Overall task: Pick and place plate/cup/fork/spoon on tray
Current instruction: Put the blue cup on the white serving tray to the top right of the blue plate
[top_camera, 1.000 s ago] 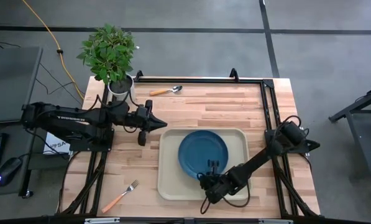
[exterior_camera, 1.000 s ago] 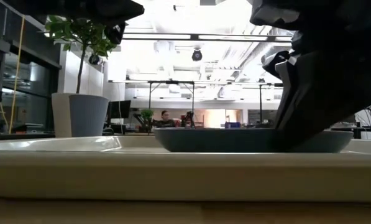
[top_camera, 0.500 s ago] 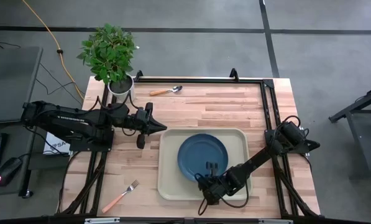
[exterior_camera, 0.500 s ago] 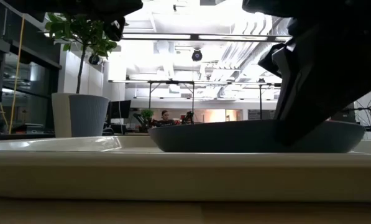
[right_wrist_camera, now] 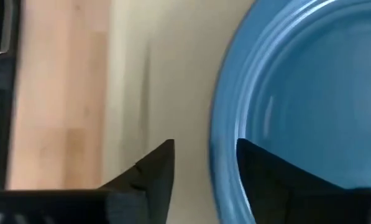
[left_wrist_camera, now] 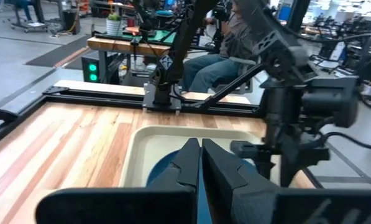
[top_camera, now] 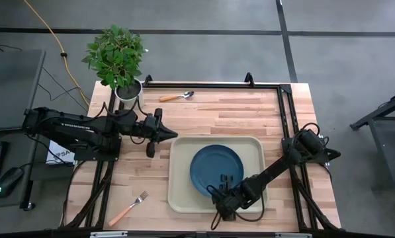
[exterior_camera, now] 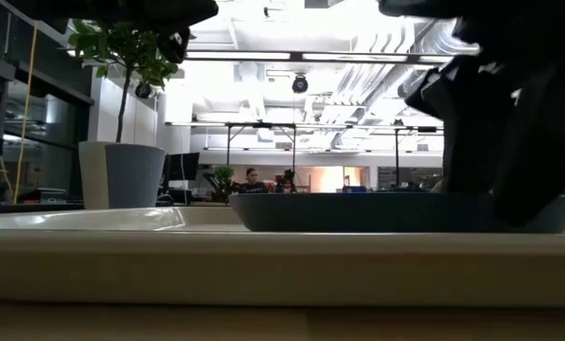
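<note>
The dark-blue plate (top_camera: 215, 168) lies flat on the beige tray (top_camera: 184, 192), in its middle. My right gripper (top_camera: 226, 180) is open at the plate's near rim (right_wrist_camera: 225, 155), one finger (right_wrist_camera: 260, 171) over the plate's inside and the other (right_wrist_camera: 154, 171) over the tray floor. My left gripper (top_camera: 174, 135) is shut and holds nothing, hovering by the tray's far left corner. The spoon (top_camera: 177, 96) lies at the table's far edge and the fork (top_camera: 128, 208) at the near left. The cup is out of view. My right gripper straddles the plate's near rim (right_wrist_camera: 225, 155), coming down at a slant from the table's near right. I cannot tell whether either finger still touches the plate. The plate rests on the tray floor.
A potted plant (top_camera: 118, 56) stands at the table's far left corner. A black frame (top_camera: 210, 86) runs along the far edge and both sides of the table. Bare wood lies between the tray and the far edge.
My right gripper has opened and let go of the plate's near rim. The plate, tilted with one side raised half a second ago, now lies level on the tray.
</note>
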### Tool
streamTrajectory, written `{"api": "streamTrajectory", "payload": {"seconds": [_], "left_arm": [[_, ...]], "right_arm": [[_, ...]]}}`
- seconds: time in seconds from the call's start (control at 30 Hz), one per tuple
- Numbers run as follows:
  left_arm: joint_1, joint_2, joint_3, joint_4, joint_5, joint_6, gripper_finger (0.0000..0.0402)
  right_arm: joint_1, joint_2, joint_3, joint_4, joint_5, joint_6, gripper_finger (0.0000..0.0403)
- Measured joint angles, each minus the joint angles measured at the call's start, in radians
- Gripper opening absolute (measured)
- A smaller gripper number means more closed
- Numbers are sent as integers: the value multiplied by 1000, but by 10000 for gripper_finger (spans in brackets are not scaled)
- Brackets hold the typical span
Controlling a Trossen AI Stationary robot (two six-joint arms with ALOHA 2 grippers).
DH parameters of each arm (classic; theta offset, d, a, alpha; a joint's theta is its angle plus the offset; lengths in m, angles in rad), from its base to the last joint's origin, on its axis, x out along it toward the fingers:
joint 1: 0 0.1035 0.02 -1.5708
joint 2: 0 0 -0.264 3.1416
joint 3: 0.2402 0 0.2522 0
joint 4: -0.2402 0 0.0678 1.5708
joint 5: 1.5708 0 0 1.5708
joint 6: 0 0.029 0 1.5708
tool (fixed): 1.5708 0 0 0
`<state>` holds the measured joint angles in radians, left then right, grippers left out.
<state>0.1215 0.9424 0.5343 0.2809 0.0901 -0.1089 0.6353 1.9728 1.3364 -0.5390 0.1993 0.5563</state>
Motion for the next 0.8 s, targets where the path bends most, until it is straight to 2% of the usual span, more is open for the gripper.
{"api": "streamTrajectory", "payload": {"seconds": [0.13,0.23,0.3,0.43,0.53,0.63,0.7,0.8], "left_arm": [[0,0,0,-1,-5,0,0],[0,0,0,-8,-5,-3,0],[-1,0,0,-39,-4,-15,0],[-7,-11,0,-123,10,-17,0],[-7,-23,0,-127,4,-11,0],[-6,-41,0,-118,-1,-11,0],[-6,-48,0,-121,-4,-11,0],[-6,-51,0,-121,-20,8,0]], "right_arm": [[6,0,75,-148,-28,-8,190],[24,-4,130,-279,0,-14,194],[43,-20,150,-357,42,1,193],[97,-92,126,-545,210,145,185],[150,-191,23,-608,316,331,174],[209,-321,-145,-539,409,521,162],[242,-410,-279,-440,492,624,155],[256,-535,-482,-205,689,687,150]]}}
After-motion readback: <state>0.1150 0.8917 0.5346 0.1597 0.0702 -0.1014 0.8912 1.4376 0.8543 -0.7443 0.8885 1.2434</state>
